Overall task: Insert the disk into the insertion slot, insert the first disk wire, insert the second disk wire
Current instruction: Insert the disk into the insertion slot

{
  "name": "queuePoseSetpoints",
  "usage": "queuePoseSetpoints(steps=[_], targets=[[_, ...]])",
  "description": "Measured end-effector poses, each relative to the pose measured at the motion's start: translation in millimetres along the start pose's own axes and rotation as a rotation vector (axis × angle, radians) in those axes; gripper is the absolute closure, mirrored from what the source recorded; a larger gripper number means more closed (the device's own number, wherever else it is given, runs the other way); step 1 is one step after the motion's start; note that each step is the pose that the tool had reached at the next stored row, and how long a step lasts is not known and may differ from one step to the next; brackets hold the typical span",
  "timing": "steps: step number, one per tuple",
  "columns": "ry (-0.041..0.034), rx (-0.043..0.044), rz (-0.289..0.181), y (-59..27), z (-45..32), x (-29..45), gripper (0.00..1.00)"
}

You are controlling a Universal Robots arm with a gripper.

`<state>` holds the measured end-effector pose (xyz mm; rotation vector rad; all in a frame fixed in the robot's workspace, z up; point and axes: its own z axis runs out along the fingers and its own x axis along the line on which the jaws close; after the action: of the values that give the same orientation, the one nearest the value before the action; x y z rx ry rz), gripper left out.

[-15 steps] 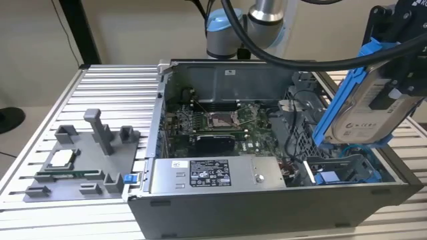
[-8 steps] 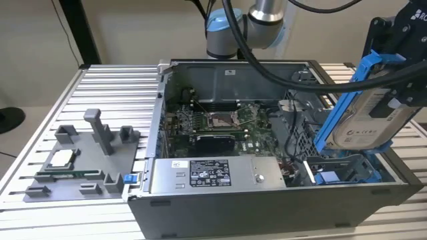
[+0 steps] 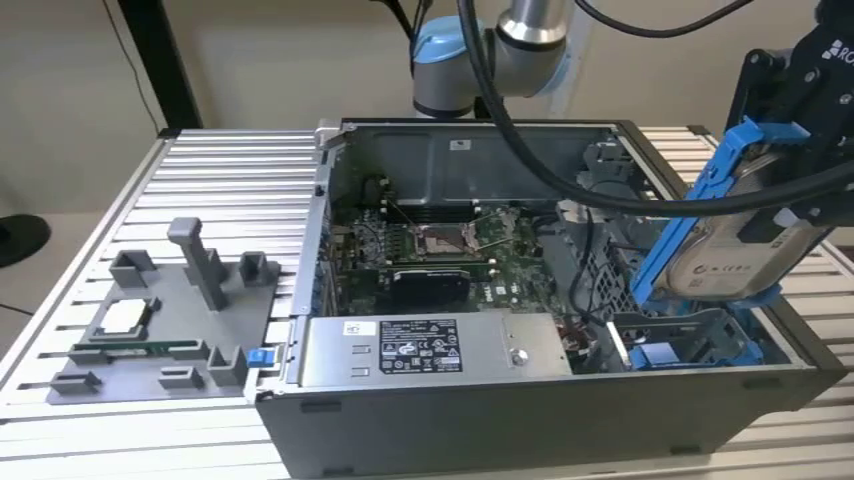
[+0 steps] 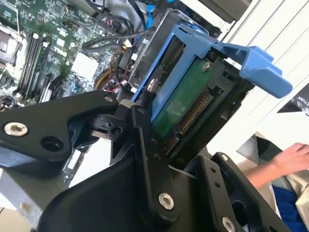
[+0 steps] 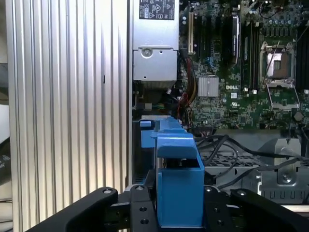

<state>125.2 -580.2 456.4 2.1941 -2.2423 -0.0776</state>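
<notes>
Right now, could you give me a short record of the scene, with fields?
gripper: shut on the disk, fingers on either side of its blue carrier
disk: tilted, in the air above the exterior view's right end of the computer case
insertion slot: below the disk, disk not yet in it
power-supply box: inside the case, on the exterior view's left of the slot
motherboard: green, mid-case
table: ribbed metal, bears a grey fixture

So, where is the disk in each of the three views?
Exterior view: disk at the exterior view's right, tilted above the case.
Second wrist view: disk in the gripper, green underside showing.
First wrist view: disk edge-on, blue carrier facing the camera.
Shared landmark: motherboard.
</notes>
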Motion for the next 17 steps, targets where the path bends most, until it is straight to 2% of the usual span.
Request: queuePoseSetpoints(steps=[1,2,8,11,17], targets=[[-0.0066,-0.0001,0.000,-0.1,1.2,0.4,1.00],[-0.0092,-0.0002,0.000,-0.7,3.0,0.8,1.00],[-0.0084,-0.0006,-0.014,-7.8,13.6,1.8,1.00],[-0.0073,-0.0015,-0.039,-8.4,18.9,2.0,1.00],[-0.0071,-0.0019,-0.050,-9.0,29.9,2.5,1.00]])
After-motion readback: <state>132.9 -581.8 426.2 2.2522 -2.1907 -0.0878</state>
